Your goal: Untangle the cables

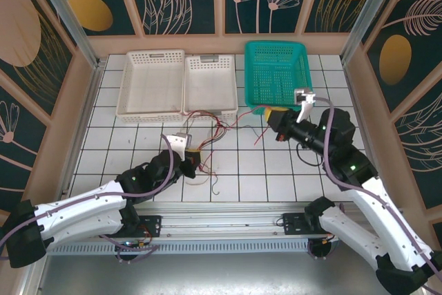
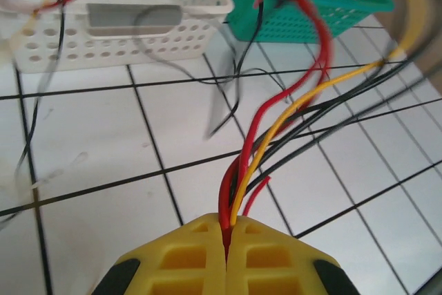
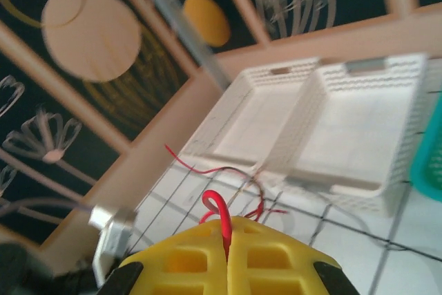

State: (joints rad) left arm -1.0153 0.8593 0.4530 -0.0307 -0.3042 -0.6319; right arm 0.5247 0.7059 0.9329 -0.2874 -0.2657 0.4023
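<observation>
**Top external view.** The job looks to be in its pulling-apart stage. Both arms have a hold and the cables (image 1: 218, 129) are drawn out between them. The left gripper (image 1: 190, 162) is clamped on the bundle well out from the near-left corner of the teal basket (image 1: 276, 48). The right gripper (image 1: 271, 116) is closed just at that basket's near wall. The bundle's long axis runs diagonally from the left gripper toward the basket's near-left corner. Loose loops stray off it toward the white baskets (image 1: 181, 81), which stand just left of the teal one.

**Left wrist view.** The left gripper (image 2: 226, 229) has its yellow fingers pressed together on several strands at once: red, yellow and black. From there the cables (image 2: 257, 146) fan away toward the teal basket (image 2: 324, 12), pointing at it. They cross one another on the way, so the knot is not yet undone.

**Right wrist view.** The right gripper (image 3: 228, 240) is pinched shut on a single red strand (image 3: 224, 215), which curls in a small loop just above the fingers. More red wire trails off on the side away from the teal basket (image 3: 431, 157).

The next move probably calls for easing the two grips apart along that diagonal. The crossings need watching, since a hard pull could tighten them. One strand should then be worked free.
</observation>
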